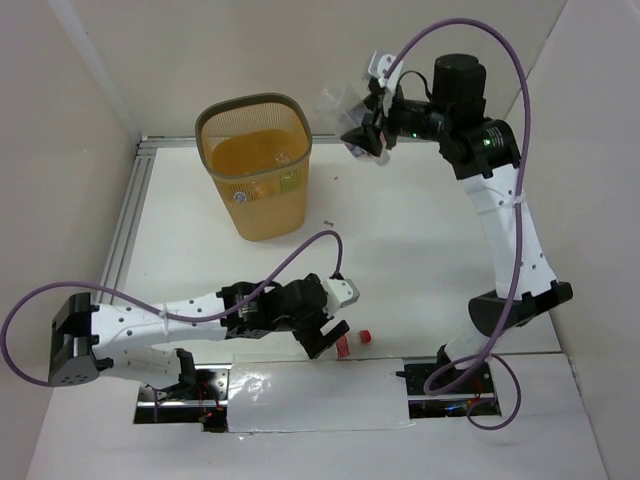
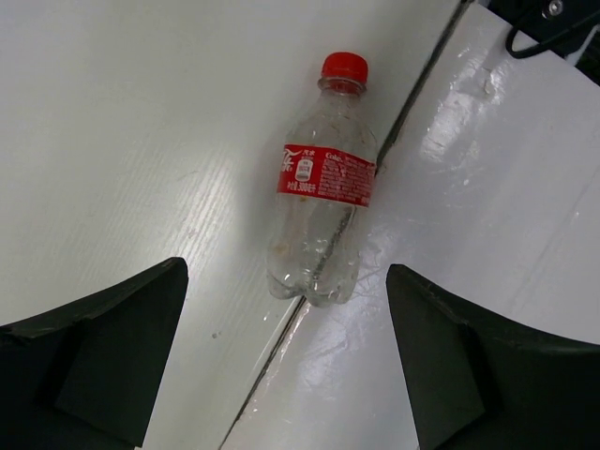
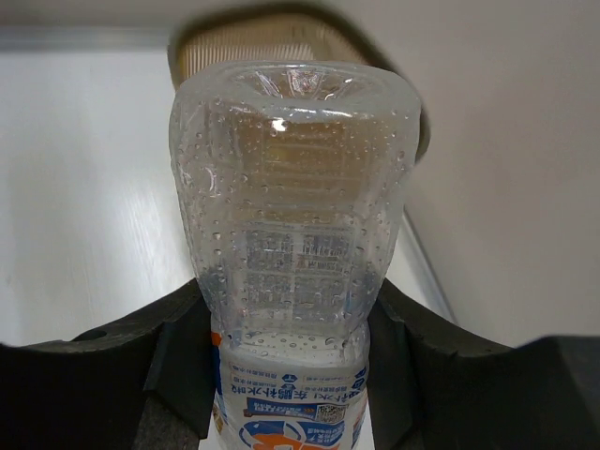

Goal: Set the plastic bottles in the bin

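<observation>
A clear plastic bottle [image 3: 295,234] is clamped between the black fingers [image 3: 178,361] of the right gripper [image 3: 292,352], base end pointing away, droplets all over the inside. Behind it the bin [image 3: 253,42] can be made out, kinda blurry.

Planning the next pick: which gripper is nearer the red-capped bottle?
Left. The left gripper hovers open directly over the red-capped bottle; the right gripper is far off beside the bin, gripping a clear bottle.

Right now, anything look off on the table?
Nothing visibly spilled or damaged. Only oddity: the red-cap bottle lies on its side with its base over the seam between table and glossy sheet, so it may rock when gripped.
</observation>
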You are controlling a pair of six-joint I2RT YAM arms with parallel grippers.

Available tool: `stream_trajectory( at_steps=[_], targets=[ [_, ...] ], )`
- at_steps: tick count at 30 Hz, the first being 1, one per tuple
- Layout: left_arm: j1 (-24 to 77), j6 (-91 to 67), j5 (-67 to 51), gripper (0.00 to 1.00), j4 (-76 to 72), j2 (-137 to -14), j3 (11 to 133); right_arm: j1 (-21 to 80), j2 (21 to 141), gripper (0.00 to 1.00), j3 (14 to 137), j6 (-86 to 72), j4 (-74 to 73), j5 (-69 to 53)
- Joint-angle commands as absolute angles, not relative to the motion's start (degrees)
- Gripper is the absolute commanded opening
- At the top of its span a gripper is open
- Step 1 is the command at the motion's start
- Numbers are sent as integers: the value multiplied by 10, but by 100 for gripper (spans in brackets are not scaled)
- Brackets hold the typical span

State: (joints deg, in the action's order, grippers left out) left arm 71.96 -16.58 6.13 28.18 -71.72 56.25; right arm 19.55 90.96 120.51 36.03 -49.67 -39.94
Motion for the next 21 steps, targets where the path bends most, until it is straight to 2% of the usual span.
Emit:
stream_trajectory(
  at_steps=[1, 6, 14, 15, 16, 18, 19, 20, 21],
  targets=[
    [731, -188, 128, 100, 234, -718, 560, 222, 970, 5, 1273, 239, -373, -441],
    [743, -214, 160, 100, 220, -730, 548, 277, 1041, 11, 1309, 179, -223, -416],
    [780, -265, 216, 100, 243, -747, 523, 332, 1150, 18, 1361, 145, -124, -356],
    [786, -265, 216, 100, 251, -747, 523, 332, 1168, 22, 1373, 139, -119, -351],
    [791, -272, 221, 100, 257, -747, 523, 332, 1176, 30, 1378, 131, -119, -345],
    [796, -272, 228, 100, 257, -752, 523, 332, 1182, 59, 1378, 119, -113, -345],
    [796, -272, 229, 100, 257, -752, 523, 332, 1189, 90, 1371, 119, -119, -339],
    [796, -272, 229, 100, 263, -761, 523, 332, 1189, 97, 1371, 119, -119, -339],
    [796, -272, 235, 100, 263, -777, 523, 327, 1194, 100, 1363, 119, -126, -339]
  ],
)
